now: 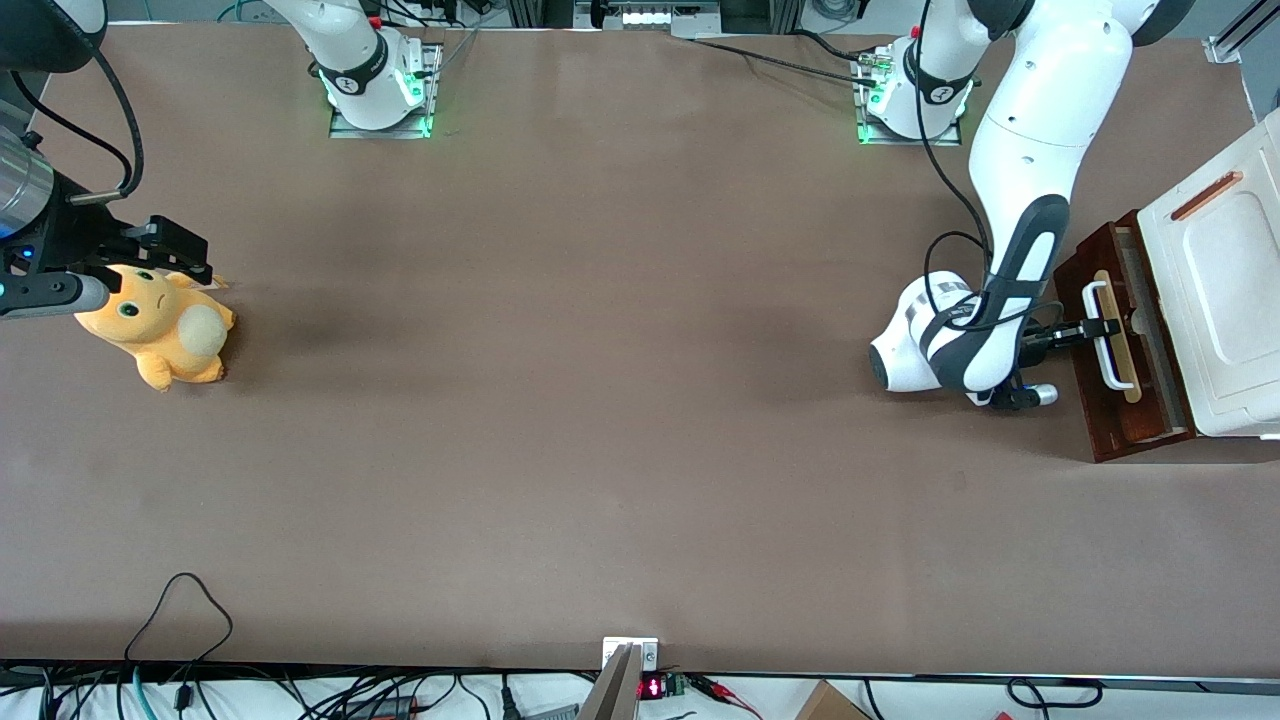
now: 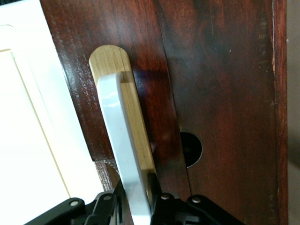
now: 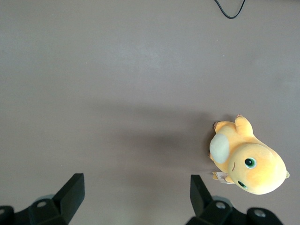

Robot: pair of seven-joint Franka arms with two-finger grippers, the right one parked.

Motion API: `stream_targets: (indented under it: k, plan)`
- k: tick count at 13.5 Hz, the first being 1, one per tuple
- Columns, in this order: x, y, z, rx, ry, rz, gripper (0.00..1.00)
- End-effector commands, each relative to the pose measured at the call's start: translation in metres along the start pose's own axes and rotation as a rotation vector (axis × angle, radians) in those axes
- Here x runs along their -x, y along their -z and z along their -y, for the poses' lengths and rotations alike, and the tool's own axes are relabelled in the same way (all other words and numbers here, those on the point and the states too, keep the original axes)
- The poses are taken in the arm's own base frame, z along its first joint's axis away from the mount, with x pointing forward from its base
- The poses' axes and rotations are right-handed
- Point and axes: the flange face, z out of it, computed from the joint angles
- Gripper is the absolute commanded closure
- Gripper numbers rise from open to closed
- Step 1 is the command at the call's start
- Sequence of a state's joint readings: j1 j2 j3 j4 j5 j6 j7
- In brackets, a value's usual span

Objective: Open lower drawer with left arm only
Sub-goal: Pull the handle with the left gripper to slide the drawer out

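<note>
Lower drawer (image 1: 1110, 400): dark reddish-brown wood, at the working arm's end of the table, standing out a little from under the white box (image 1: 1225, 300).
Handle (image 1: 1103, 335): white U-shaped bar fixed on a pale wood strip (image 2: 123, 89) on the drawer front.
Gripper (image 1: 1098, 328): black, at the handle; its two fingers (image 2: 159, 197) are closed around the white bar, one on each side of it, as the left wrist view shows.
Left arm (image 1: 1030, 150): white, bent down from its base to just in front of the drawer.
Round hole (image 2: 191, 149): dark, in the wood beside the handle strip.
Plush toy (image 1: 160, 325): orange, lying on the brown table (image 1: 600, 400) toward the parked arm's end, well apart from the drawer.
</note>
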State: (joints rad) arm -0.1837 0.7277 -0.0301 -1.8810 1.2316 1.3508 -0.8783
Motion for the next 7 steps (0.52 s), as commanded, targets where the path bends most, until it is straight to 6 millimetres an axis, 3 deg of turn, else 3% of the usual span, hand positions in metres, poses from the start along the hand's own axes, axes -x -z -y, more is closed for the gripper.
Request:
stream_targets:
  k: [1, 7]
  plan:
    - [0.004, 0.013, 0.009, -0.017, 0.008, -0.004, 0.83]
    - [0.009, 0.028, 0.007, -0.013, 0.027, 0.001, 0.83]
